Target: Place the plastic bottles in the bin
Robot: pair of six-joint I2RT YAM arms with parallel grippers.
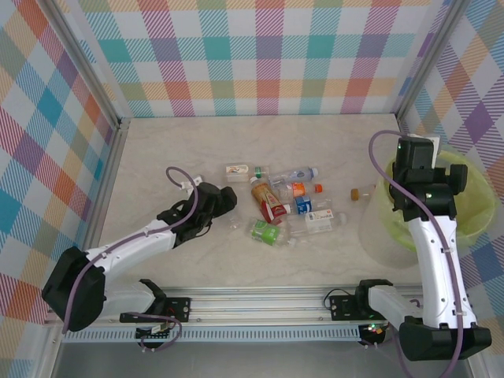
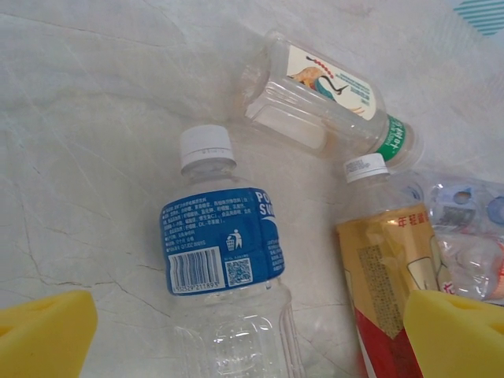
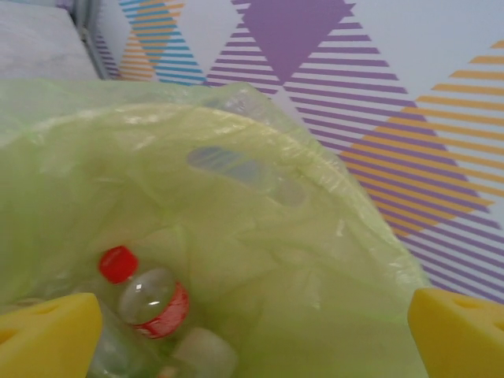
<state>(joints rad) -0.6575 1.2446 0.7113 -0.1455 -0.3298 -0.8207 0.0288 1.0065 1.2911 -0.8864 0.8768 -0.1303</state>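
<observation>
Left gripper (image 2: 250, 335) released, pads wide, hovering over a blue-label bottle (image 2: 220, 252) lying on the bench (image 1: 157, 150); contact not evident. Plastic bottles (image 1: 277, 206) scattered mid-bench, several, packed close, some touching. Right gripper (image 3: 252, 331) released too, empty, hanging above the bin (image 1: 476, 209) at the bench's right edge. A red-cap bottle (image 3: 148, 298) lies inside. Step, I judge: right side's drop looks done, left side's pick about to start. Next: left lowers and clenches on the blue-label bottle's body without nudging the gold-label bottle (image 2: 394, 276) beside it. Bench is pale, marble-look. Pastel plaid walls (image 1: 268, 55) all round, metal rail (image 1: 260, 303) at the near edge.
</observation>
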